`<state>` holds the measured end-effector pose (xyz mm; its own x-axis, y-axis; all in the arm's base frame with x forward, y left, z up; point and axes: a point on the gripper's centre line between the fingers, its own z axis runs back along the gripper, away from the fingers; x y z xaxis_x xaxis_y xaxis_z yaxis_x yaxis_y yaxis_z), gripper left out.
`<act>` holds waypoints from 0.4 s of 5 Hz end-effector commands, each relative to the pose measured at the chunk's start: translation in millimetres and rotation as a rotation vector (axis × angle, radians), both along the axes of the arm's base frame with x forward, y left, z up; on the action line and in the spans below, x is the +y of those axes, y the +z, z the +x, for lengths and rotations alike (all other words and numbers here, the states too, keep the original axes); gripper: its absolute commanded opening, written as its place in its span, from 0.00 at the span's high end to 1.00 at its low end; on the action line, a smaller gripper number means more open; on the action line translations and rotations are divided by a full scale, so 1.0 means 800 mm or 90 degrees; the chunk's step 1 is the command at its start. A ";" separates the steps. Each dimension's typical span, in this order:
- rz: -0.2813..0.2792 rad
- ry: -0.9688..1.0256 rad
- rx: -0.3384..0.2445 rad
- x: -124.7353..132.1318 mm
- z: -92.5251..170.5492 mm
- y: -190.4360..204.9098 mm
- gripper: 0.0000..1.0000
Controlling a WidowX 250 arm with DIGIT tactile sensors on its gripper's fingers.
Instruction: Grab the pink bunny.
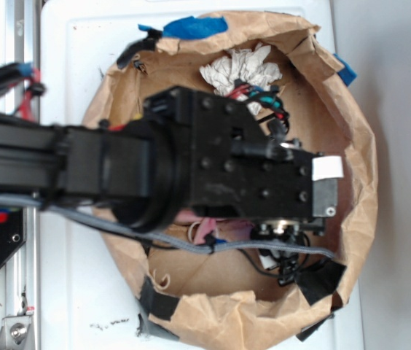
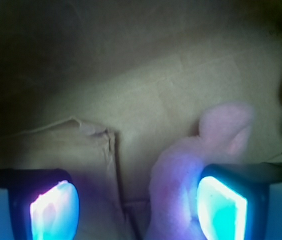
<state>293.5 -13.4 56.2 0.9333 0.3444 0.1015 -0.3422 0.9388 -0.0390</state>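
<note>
- My arm [image 1: 118,171] hides most of the bunny [image 1: 204,227] from outside.
- On my wrist view, the bunny [image 2: 181,185] looks blurred and runs off the bottom edge.
- My fingers [image 2: 53,210] are cropped there too.

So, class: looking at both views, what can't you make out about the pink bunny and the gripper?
- Pink bunny: exterior view, almost all hidden under the black arm; wrist view, blurred and cut off by the bottom edge.
- Gripper: hidden beneath the arm in the exterior view.
- Whether the right pad actually touches the bunny: blurred.
</note>
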 end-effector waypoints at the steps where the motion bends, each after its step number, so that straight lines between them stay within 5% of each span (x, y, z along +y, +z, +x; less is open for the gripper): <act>1: -0.029 -0.023 -0.051 0.011 -0.026 0.044 0.00; 2: -0.012 -0.012 -0.057 0.015 -0.033 0.032 0.00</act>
<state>261.8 -5.2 70.2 0.9411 0.3102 0.1346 -0.3032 0.9503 -0.0708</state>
